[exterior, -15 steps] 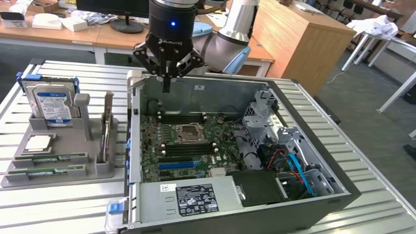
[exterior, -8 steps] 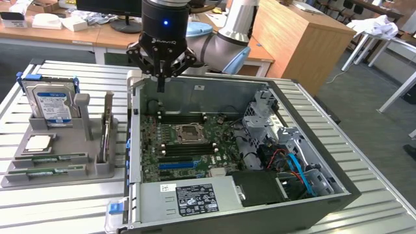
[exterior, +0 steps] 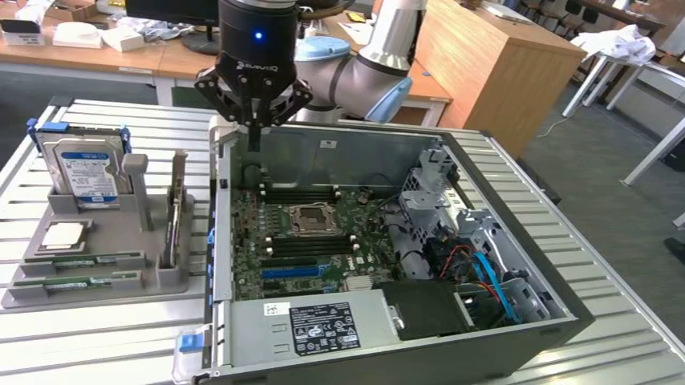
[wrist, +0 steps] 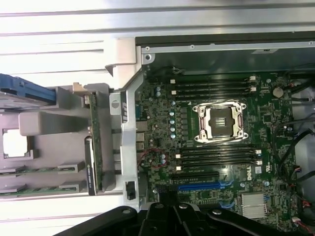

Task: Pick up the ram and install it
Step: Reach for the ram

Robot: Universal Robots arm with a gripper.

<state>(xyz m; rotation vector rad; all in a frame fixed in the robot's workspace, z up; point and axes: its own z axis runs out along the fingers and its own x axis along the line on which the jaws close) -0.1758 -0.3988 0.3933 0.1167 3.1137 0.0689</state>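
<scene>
A green expansion card (exterior: 173, 210) stands upright in a grey holder (exterior: 107, 290) at the exterior view's left; in the wrist view it is a thin green strip (wrist: 97, 142). Two green ram sticks (exterior: 80, 261) stand on their long edges in the holder's front. My gripper (exterior: 255, 144) hangs over the back left corner of the open computer case (exterior: 557, 317), above and behind the upright card and apart from it. Its fingers are shut with nothing between them. The gripper's black body (wrist: 170, 216) shows in the wrist view. Black memory slots (exterior: 305, 193) (wrist: 211, 86) flank the processor socket (exterior: 310, 216).
A silver hard drive (exterior: 86, 168) with a blue-and-white label stands at the holder's back, a square chip (exterior: 62, 235) in front of it. Inside the case are a power supply (exterior: 310, 325), a drive cage (exterior: 434, 180) and cables (exterior: 482, 273). All rests on a slatted metal table (exterior: 96, 353).
</scene>
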